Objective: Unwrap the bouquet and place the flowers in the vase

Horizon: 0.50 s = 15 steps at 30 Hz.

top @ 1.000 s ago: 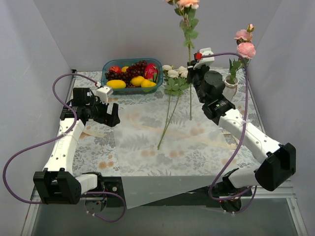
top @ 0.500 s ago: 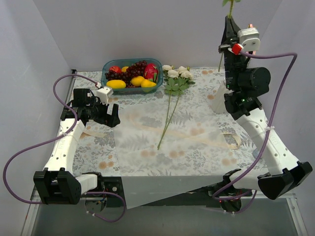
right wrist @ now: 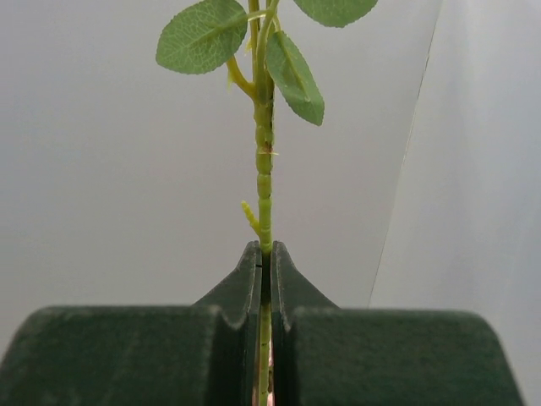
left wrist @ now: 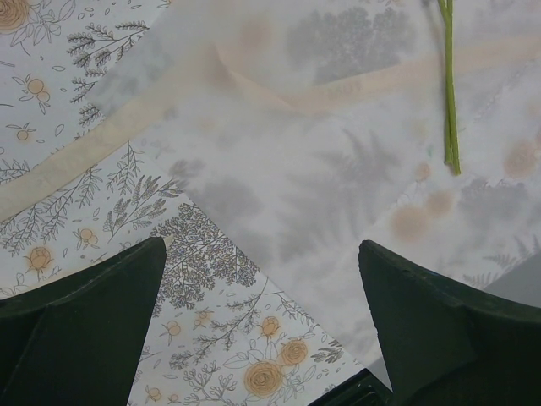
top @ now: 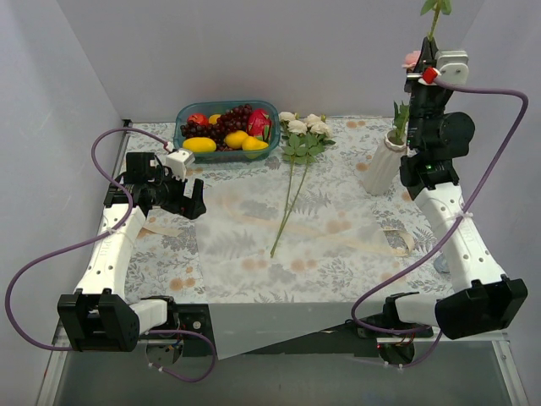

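Observation:
My right gripper [top: 431, 46] is raised at the back right, pointing up, above and just right of the white ribbed vase [top: 385, 162]. It is shut on a green flower stem [right wrist: 265, 169] whose leaves [right wrist: 221, 34] rise above the fingertips; its bloom is out of view. A leafy stem [top: 398, 114] stands in the vase, with a pink bloom [top: 412, 59] beside my gripper. Cream roses [top: 304, 127] lie on the unfolded white wrapping paper [top: 279, 245], stems toward me. My left gripper [left wrist: 262, 279] hovers open over the paper's left edge, holding nothing.
A blue bowl of fruit [top: 226, 128] stands at the back, left of the cream roses. The cream ribbon [left wrist: 84, 152] lies loose under the paper, its other end [top: 399, 245] at the right. Grey walls close in on both sides.
My right arm has carried the held flower from the back middle over to the right and up beside the vase. The left arm has not moved.

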Tool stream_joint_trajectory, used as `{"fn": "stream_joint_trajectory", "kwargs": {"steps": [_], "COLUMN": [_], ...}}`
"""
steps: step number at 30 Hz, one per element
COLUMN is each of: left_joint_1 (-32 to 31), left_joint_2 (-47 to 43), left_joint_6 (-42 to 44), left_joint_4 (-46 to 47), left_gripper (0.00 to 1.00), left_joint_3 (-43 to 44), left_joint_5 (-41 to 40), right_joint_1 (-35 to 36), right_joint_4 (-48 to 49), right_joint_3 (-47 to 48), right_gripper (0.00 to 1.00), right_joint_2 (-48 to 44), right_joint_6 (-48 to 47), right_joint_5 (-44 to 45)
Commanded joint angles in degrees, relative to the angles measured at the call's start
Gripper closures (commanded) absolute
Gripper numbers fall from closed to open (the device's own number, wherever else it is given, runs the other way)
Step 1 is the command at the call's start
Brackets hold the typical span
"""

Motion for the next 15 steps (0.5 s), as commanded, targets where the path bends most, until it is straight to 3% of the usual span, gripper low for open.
{"fn": "stream_joint_trajectory", "kwargs": {"steps": [1, 15], "left_joint_1": [0.4, 0.4], "left_joint_2": [-1.6, -1.0], "left_joint_6": [0.9, 0.9], "left_joint_4": [-0.6, -1.5], "left_gripper": [0.02, 0.02], "left_joint_3": [1.0, 3.0], "left_joint_5": [-0.1, -0.7], "right_joint_1": [-1.6, -5.1], "right_joint_4": [5.1, 12.3], "right_joint_3": [-2.1, -9.3], "right_gripper": [0.99, 0.99], "right_joint_2": [-0.9, 0.3], "right_joint_6": [5.1, 10.3], "right_joint_5": [1.0, -0.2]}}
